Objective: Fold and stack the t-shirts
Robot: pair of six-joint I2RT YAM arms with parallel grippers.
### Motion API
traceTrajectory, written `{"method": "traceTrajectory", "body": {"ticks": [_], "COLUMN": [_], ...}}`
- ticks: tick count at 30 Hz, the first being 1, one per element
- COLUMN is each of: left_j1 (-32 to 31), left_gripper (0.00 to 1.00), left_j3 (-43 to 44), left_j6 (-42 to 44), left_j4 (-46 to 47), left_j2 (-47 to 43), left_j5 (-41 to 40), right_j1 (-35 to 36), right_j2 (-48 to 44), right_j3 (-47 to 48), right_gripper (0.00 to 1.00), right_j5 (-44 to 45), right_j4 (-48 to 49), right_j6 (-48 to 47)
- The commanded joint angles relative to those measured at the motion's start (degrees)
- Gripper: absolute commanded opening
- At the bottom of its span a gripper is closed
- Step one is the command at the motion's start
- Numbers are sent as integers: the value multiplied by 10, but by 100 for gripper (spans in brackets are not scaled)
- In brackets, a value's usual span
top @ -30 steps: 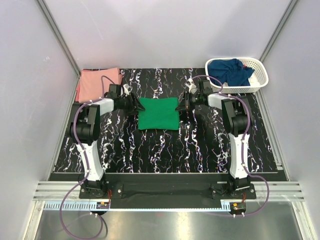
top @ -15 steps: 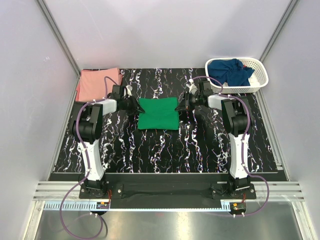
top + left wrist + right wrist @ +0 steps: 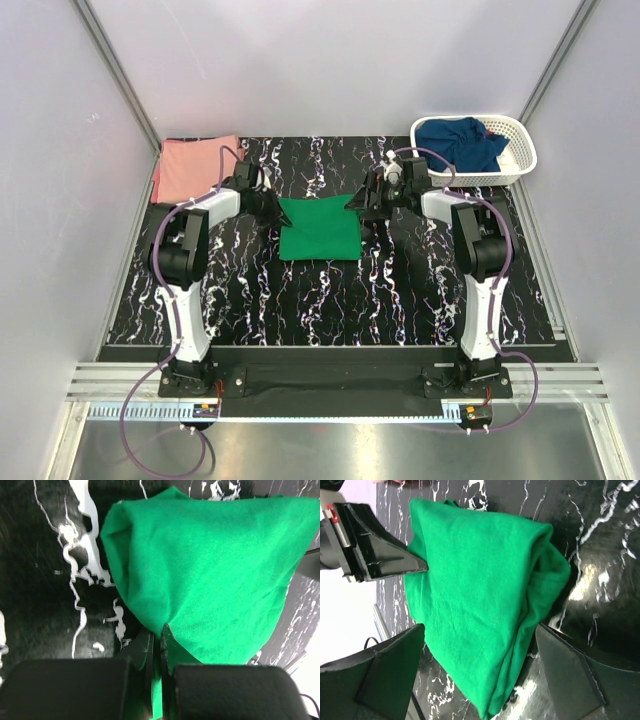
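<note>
The folded green t-shirt [image 3: 318, 227] lies in the middle of the black marbled table. My left gripper [image 3: 272, 206] is at its left edge, shut on a pinch of the green cloth [image 3: 210, 565]; the cloth shows between the closed left gripper [image 3: 161, 630] fingertips. My right gripper [image 3: 362, 203] is at the shirt's right edge, open. In the right wrist view the wide-spread right gripper [image 3: 480, 630] straddles the green t-shirt [image 3: 475, 595] without pinching it. The pink t-shirt [image 3: 195, 167] lies folded at the back left. The navy t-shirt [image 3: 462, 143] sits bunched in the basket.
The white lattice basket [image 3: 523, 160] stands at the back right corner of the table. Grey walls and aluminium rails close in both sides. Both arms stretch inward over the back half of the marbled table top [image 3: 330, 300].
My left gripper has closed on the green shirt's left edge. My right gripper has opened wide and let go of the right edge, and has shifted slightly back.
</note>
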Motion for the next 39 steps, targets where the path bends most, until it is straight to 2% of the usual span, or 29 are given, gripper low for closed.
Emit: {"method": "traceTrajectory", "body": {"ticks": [1,12,17,23,25,27,30,32,35,39], "left_j1": [-4,-27,-26,-27,-27,-24,-7,3,9,11], "left_gripper": [0,0,0,0,15,21,47,55,63,66], "left_j3": [35,113,87,28,-1,-12,-26,-32,-37,-69], "left_j6": [21,37,19,-11,-18,-23,-19,-11,-19,-56], "left_j4": [-41,-160,-163,-142,-127,-124,-105,-80,-64,-60], "left_j2": [-51,-69,-65,-66,-74,-80,-80,-75,-73,-80], "left_j5": [-33,-132,-138,-149,-160,-170,-141,-120,-109,-149], "right_j1": [-3,-4,-4,-3,-3,-2,-3,-3,-3,-3], "right_j2": [-60,-212,-200,-163,-149,-150,-155,-160,-166,-177], "right_j3": [-27,-86,-64,-53,-46,-48,-47,-46,-44,-40], "right_gripper": [100,100,100,100,100,100,100,100,100,100], "right_j5": [43,129,127,138,139,139,140,138,141,141], "right_j4": [15,-26,-83,-96,-109,-110,-121,-132,-137,-145], "right_j6": [19,-10,-29,-10,-11,-12,-20,-25,-30,-30]}}
